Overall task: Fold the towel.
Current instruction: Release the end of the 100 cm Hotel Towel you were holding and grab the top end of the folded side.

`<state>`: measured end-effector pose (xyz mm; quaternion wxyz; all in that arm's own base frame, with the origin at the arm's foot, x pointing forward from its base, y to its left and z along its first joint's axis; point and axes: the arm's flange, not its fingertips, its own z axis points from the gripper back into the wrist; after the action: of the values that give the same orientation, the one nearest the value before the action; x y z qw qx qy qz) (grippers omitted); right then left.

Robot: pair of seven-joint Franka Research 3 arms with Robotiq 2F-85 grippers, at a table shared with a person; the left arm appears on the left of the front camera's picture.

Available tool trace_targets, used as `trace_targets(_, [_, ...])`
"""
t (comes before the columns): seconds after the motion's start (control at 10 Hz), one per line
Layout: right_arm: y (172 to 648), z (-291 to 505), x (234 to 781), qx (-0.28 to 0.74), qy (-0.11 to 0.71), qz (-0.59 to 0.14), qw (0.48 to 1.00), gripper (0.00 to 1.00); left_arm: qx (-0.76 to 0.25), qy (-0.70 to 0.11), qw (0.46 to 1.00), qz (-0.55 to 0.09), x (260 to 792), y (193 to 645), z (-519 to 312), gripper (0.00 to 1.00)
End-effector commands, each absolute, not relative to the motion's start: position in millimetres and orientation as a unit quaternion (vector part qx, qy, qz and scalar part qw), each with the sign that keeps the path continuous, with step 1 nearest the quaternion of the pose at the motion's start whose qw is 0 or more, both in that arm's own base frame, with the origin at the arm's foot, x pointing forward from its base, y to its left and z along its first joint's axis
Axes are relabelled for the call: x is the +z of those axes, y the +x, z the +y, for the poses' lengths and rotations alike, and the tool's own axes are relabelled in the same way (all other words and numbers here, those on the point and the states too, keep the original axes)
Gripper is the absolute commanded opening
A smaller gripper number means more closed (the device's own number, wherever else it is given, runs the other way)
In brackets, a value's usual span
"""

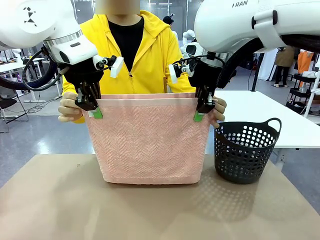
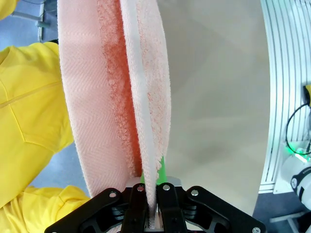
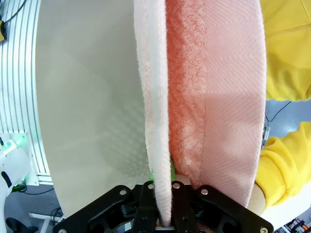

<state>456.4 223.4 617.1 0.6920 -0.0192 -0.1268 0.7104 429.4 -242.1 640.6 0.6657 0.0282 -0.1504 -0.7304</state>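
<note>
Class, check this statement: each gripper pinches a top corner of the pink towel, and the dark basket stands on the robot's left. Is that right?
No. The front view shows the dark basket on the robot's right, beside the towel. The rest holds: the left gripper and the right gripper each pinch a top corner.

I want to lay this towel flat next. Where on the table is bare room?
Widest bare stretch: the near table, between the hanging towel and the front edge. Left of the towel is bare too. Crowded: the right side by the basket, and the towel's top corners, where left gripper, right gripper and the person's hands gather.
</note>
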Motion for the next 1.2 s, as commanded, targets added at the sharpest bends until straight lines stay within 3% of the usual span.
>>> trace_targets(0.0, [457,222,617,0.71,-0.02,-0.127,0.693,0.0,-0.729,0.028,0.667,-0.151,641,430,-240,0.0])
trace_targets(0.3, [457,222,617,0.71,-0.02,-0.127,0.693,0.0,-0.73,0.028,0.666,-0.15,641,429,-242,0.03])
trace_targets(0.4, [456,223,617,0.71,-0.019,-0.127,0.692,0.2,-0.739,0.034,0.656,-0.148,642,428,-242,0.34])
trace_targets(0.5, [456,223,619,0.71,-0.031,-0.129,0.691,0.32,-0.735,0.04,0.66,-0.152,644,427,-241,0.31])
trace_targets(0.6, [455,223,621,0.71,-0.031,-0.127,0.692,0.49,-0.73,0.046,0.663,-0.159,649,427,-240,0.62])
trace_targets(0.7, [454,223,623,0.708,-0.031,-0.125,0.694,0.61,-0.722,0.043,0.671,-0.162,655,425,-241,0.59])
trace_targets(0.8, [452,223,631,0.705,-0.044,-0.128,0.696,0.78,-0.716,0.042,0.677,-0.165,666,421,-243,0.9])
trace_targets(0.9, [449,223,641,0.7,-0.058,-0.139,0.698,0.9,-0.708,0.049,0.685,-0.166,678,416,-244,0.87])
trace_targets(1.0, [443,223,657,0.697,-0.069,-0.159,0.695,1.0,-0.704,0.068,0.686,-0.171,690,412,-245,1.0])
trace_targets(1.1, [438,223,672,0.698,-0.081,-0.174,0.689,1.0,-0.702,0.082,0.684,-0.183,702,406,-245,1.0])
